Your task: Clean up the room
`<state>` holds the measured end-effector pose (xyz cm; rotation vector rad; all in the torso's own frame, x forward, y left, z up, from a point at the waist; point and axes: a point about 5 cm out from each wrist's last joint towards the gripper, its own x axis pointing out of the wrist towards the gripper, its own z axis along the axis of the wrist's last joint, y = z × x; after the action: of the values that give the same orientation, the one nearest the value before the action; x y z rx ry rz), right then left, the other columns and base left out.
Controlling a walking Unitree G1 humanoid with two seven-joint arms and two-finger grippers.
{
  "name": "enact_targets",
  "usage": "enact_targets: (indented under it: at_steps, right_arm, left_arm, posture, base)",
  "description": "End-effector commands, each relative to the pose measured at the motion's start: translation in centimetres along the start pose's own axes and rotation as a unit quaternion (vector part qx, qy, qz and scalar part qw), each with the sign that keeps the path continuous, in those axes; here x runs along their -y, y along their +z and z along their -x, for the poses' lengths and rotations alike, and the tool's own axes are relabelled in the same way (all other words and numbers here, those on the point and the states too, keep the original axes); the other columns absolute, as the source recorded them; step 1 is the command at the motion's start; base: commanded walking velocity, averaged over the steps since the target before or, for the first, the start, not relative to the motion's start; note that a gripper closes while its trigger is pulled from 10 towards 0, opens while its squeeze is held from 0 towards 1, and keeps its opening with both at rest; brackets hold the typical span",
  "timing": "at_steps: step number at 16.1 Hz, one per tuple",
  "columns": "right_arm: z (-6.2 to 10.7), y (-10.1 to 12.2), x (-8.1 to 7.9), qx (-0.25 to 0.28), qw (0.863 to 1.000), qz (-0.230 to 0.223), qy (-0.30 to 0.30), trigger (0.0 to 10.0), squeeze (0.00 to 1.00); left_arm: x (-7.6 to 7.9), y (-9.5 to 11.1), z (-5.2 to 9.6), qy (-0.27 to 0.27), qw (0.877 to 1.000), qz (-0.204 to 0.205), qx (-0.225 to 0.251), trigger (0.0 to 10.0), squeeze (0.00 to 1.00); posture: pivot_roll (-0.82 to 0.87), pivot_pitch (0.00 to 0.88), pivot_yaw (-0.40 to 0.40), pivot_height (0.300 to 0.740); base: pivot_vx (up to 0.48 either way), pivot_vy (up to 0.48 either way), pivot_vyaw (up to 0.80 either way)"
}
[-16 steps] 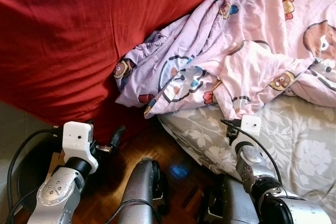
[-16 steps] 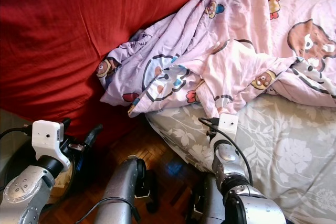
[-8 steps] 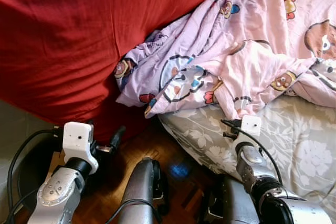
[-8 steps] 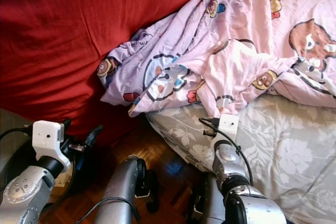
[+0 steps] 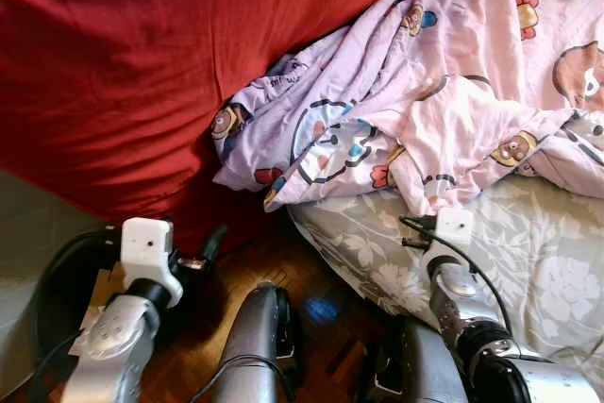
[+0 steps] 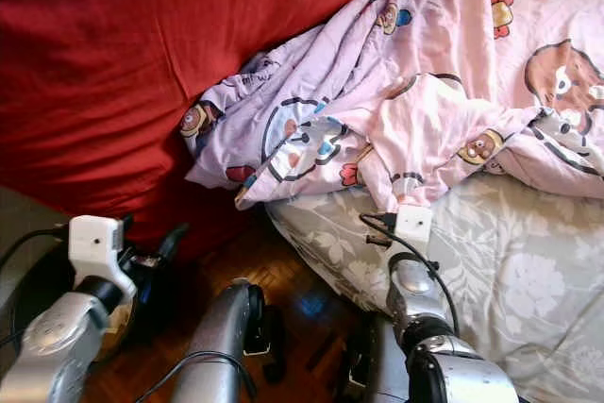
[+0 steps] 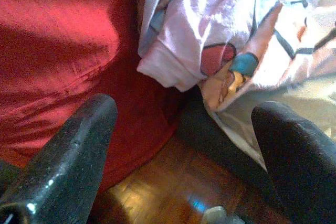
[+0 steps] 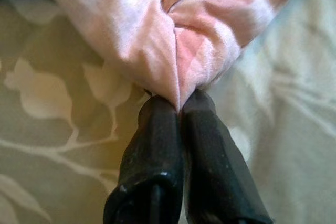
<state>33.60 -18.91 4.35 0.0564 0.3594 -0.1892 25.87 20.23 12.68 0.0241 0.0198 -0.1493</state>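
Observation:
A pink and lilac cartoon-print blanket point(image 5: 453, 92) lies crumpled on a bed with a grey floral sheet point(image 5: 538, 261). One edge of the blanket droops over the bed's side. My right gripper point(image 8: 181, 103) is shut on a pinched fold of the blanket, just above the floral sheet point(image 8: 47, 108). In the head views its wrist point(image 5: 451, 228) sits right below the blanket's lower edge. My left gripper point(image 7: 184, 114) is open and empty, high over the wooden floor point(image 7: 173, 187). It points toward the blanket's hanging corner point(image 7: 210, 51), with a gap between them.
A large red cloth point(image 5: 123, 63) covers the upper left and hangs to the floor beside the bed. Dark parquet floor point(image 5: 311, 276) shows between the red cloth and the bed. A dark round object point(image 5: 52, 290) with cables sits by my left arm.
The whole picture has shifted slightly, so the camera has moved. My left arm has turned a little. The right gripper stays on the blanket fold.

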Motion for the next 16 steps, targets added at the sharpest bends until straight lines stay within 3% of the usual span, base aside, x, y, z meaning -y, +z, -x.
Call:
enact_targets:
  at_steps: [1,6,7,8,12,16]
  right_arm:
    - [0.5,-1.5,0.7,-0.006,1.0,0.002,-0.006,0.0,0.0]
    - [1.1,-2.0,1.9,0.027,1.0,0.001,-0.014,0.0,0.0]
    - [1.5,-2.3,2.4,0.045,0.999,0.002,-0.018,2.1,0.0]
    - [1.7,-2.4,2.7,0.052,0.998,0.0,-0.021,9.9,0.0]
    - [2.5,-2.9,2.8,0.082,0.996,-0.015,-0.008,10.0,0.0]
    - [2.8,-3.7,3.6,0.069,0.997,-0.022,-0.028,10.0,0.0]
  left_arm:
    - [-0.2,-1.6,-0.4,0.011,1.0,0.006,-0.02,10.0,0.0]
    - [0.0,-4.4,-3.5,0.014,0.999,0.017,-0.044,10.0,0.0]
    - [0.0,-4.4,-4.2,0.015,0.999,0.016,-0.038,10.0,0.0]
    - [0.0,-4.4,-4.6,0.018,0.999,0.016,-0.035,10.0,0.0]
    - [0.1,-5.7,-5.9,0.025,0.999,0.022,-0.042,10.0,0.0]
    - [0.0,-7.5,-5.7,0.043,0.996,0.03,-0.071,10.0,0.0]
  posture:
    - [0.22,0.26,0.033,0.641]
    - [0.12,0.108,0.015,0.641]
    - [0.11,0.082,0.01,0.641]
    - [0.09,0.071,0.008,0.641]
    - [0.05,0.017,0.002,0.651]
    - [0.03,0.0,0.002,0.701]
  base:
    - [0.0,0.0,0.0]
    - [0.0,0.0,0.0]
    - [0.0,0.0,0.0]
    - [0.0,0.0,0.0]
    - [0.0,0.0,0.0]
    - [0.0,0.0,0.0]
